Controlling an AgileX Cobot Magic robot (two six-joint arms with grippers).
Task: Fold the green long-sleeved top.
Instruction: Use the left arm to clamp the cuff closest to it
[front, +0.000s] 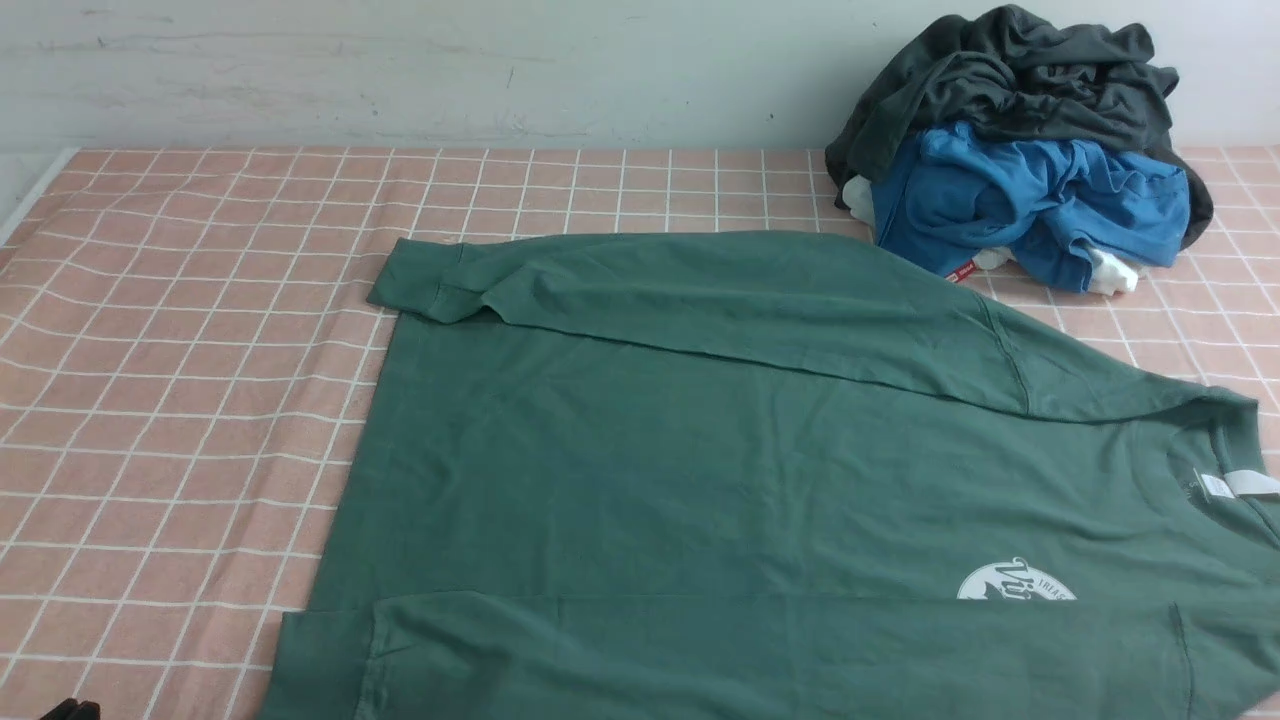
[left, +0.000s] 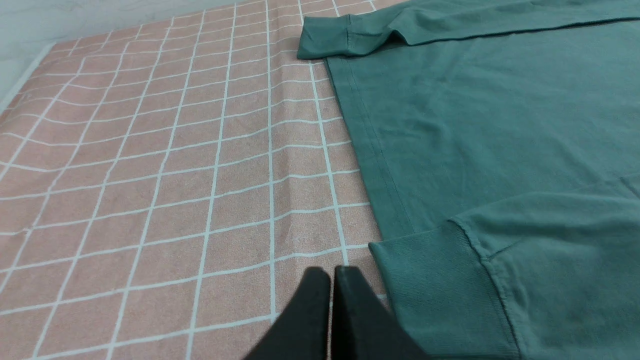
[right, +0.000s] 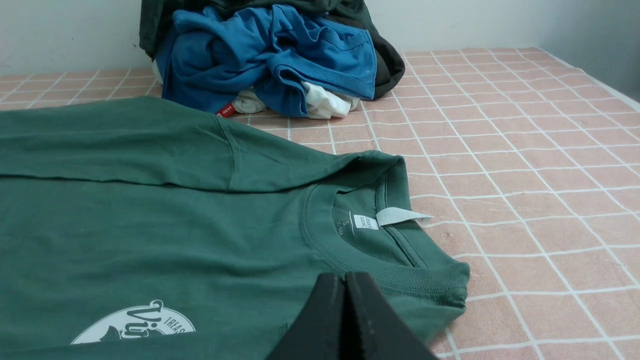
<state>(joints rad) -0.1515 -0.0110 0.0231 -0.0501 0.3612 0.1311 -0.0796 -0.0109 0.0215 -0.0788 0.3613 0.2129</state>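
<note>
Green long-sleeved top (front: 650, 450), sleeves folded inward, across the table (front: 180, 400), reaching its near edge.
Soft, limp jersey, probably light and prone to wrinkling; best pinched at the hem corners, both layers together. Left end effector (left: 332, 272) and right end effector (right: 348, 280) are closed, apparently empty.
</note>
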